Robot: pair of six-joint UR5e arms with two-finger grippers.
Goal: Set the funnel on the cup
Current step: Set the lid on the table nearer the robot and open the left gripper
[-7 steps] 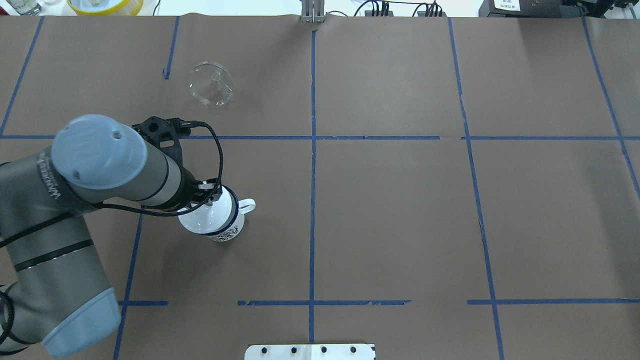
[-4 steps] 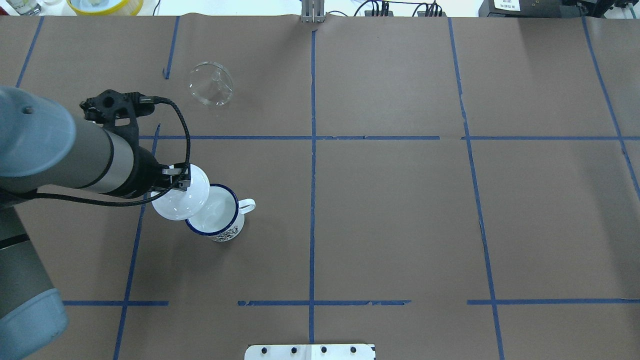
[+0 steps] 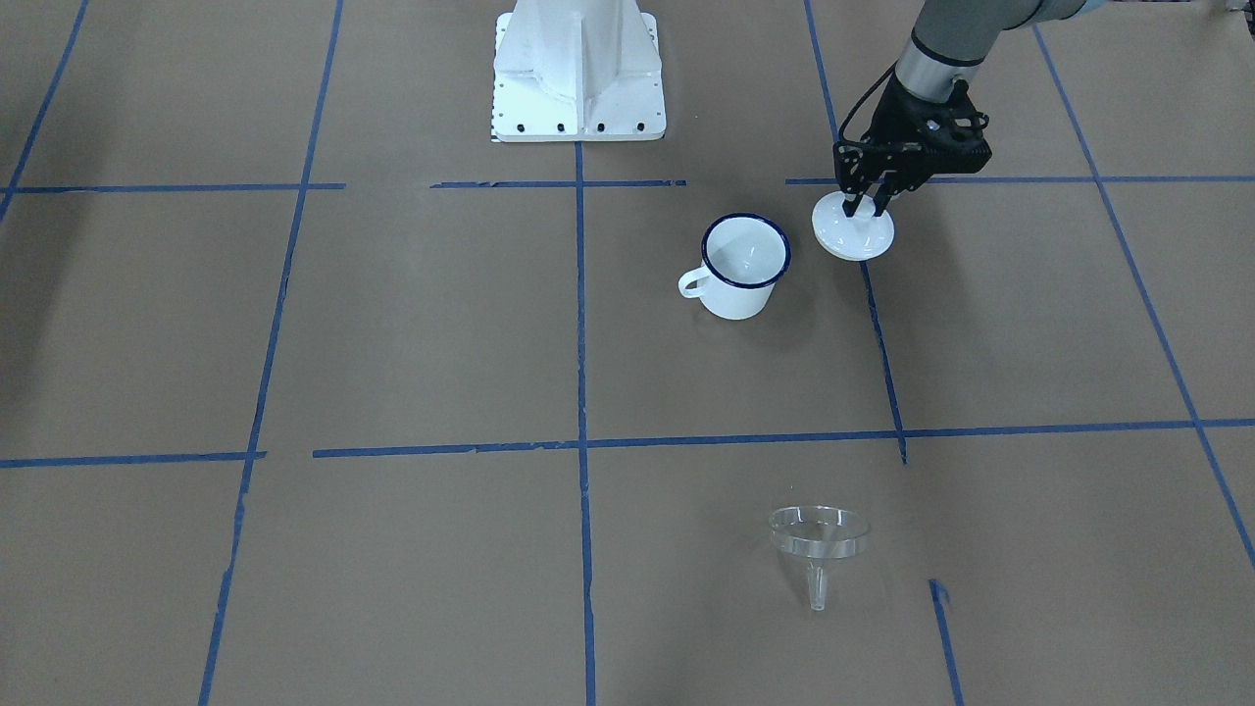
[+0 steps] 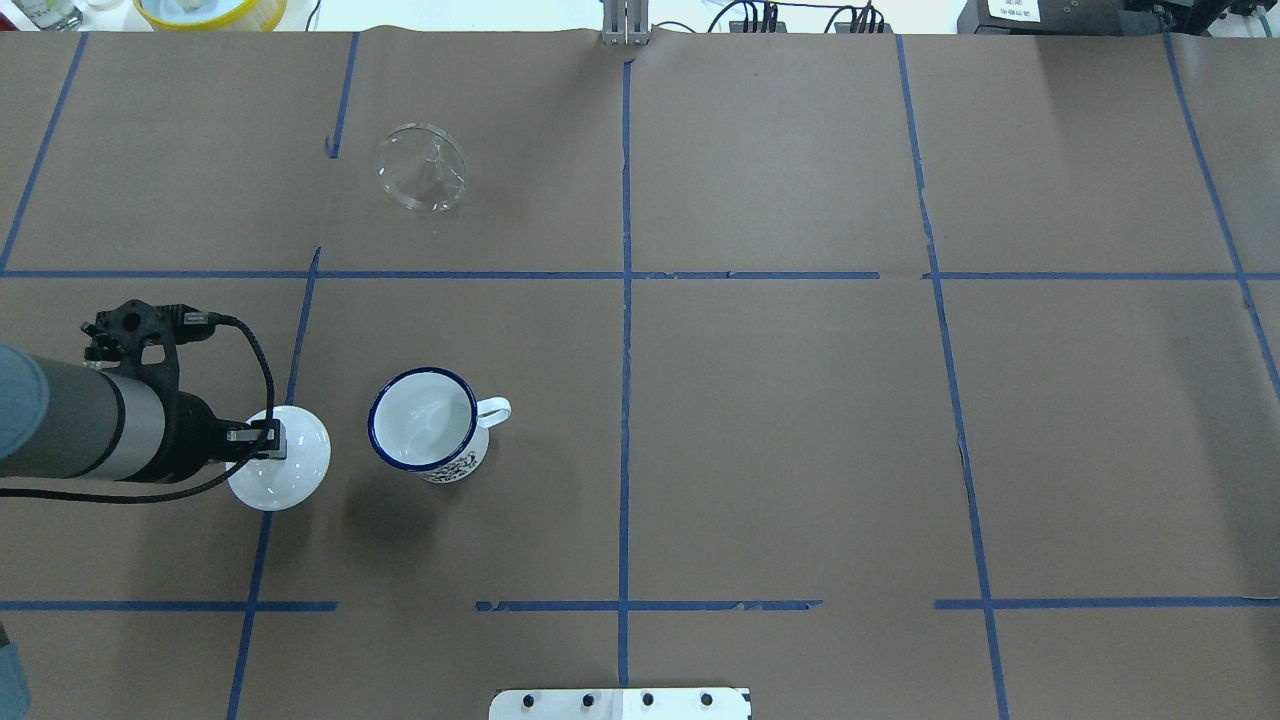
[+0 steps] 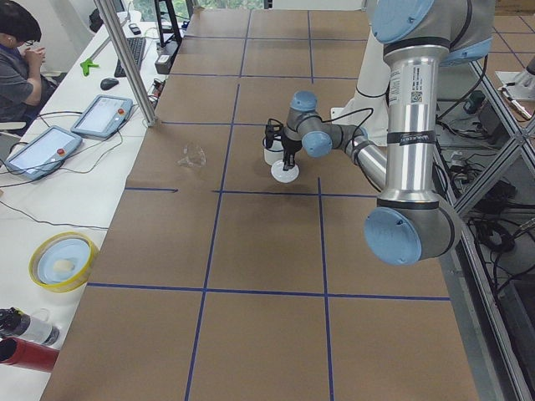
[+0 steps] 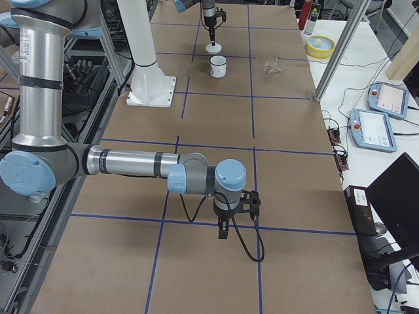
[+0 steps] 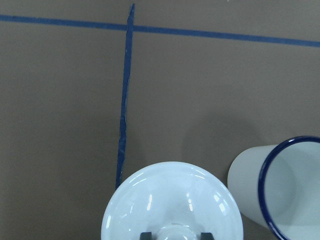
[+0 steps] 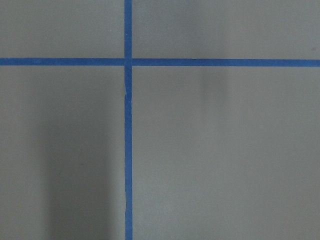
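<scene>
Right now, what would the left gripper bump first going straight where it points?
The left gripper points down, shut on the round white lid; the brown paper table comes next, probably close.

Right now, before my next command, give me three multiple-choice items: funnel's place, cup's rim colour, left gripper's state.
1. Against the cup, the funnel is: A on it; B inside it; C apart from it, on the table.
2. The cup's rim is: A dark blue; B red; C yellow.
3. The left gripper is: A open, empty; B shut on the lid; C shut on the funnel.
C: it lies far from the cup. A: blue ring around the mouth. B: it clamps the lid's knob.
</scene>
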